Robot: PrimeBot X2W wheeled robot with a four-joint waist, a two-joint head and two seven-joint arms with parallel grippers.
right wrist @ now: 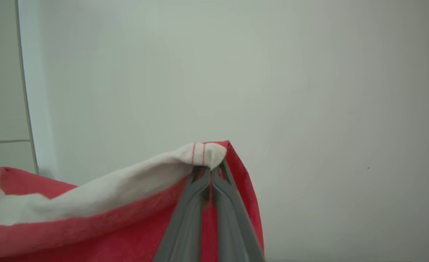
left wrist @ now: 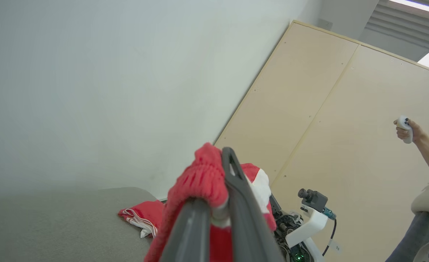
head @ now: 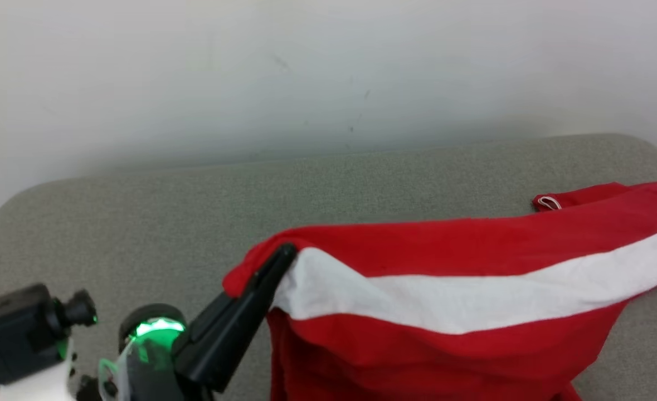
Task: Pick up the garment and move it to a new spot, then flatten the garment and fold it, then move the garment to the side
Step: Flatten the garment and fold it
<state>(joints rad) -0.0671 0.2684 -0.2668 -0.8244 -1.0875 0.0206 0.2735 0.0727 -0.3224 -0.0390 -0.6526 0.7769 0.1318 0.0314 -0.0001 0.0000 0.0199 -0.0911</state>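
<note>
My left gripper [head: 285, 256] is pinched tight on a red corner of the garment [head: 445, 289], which stretches away from it toward 3 o'clock above the grey padded surface [head: 139, 223]. My right gripper [right wrist: 210, 171] is clamped on the white-banded hem, with the cloth sagging toward 8 o'clock in its wrist view.

1. garment [head: 445, 289]: soft matt cloth, slightly fuzzy, ribbed knit at one edge.
2. surface [head: 139, 223]: grey woven fabric, coarse, matt.
3. left gripper [head: 283, 257]: dark smooth plastic, faint sheen.
4. wall [head: 194, 72]: smooth, matt.
5. panel [left wrist: 345, 109]: pale smooth wood.
</note>
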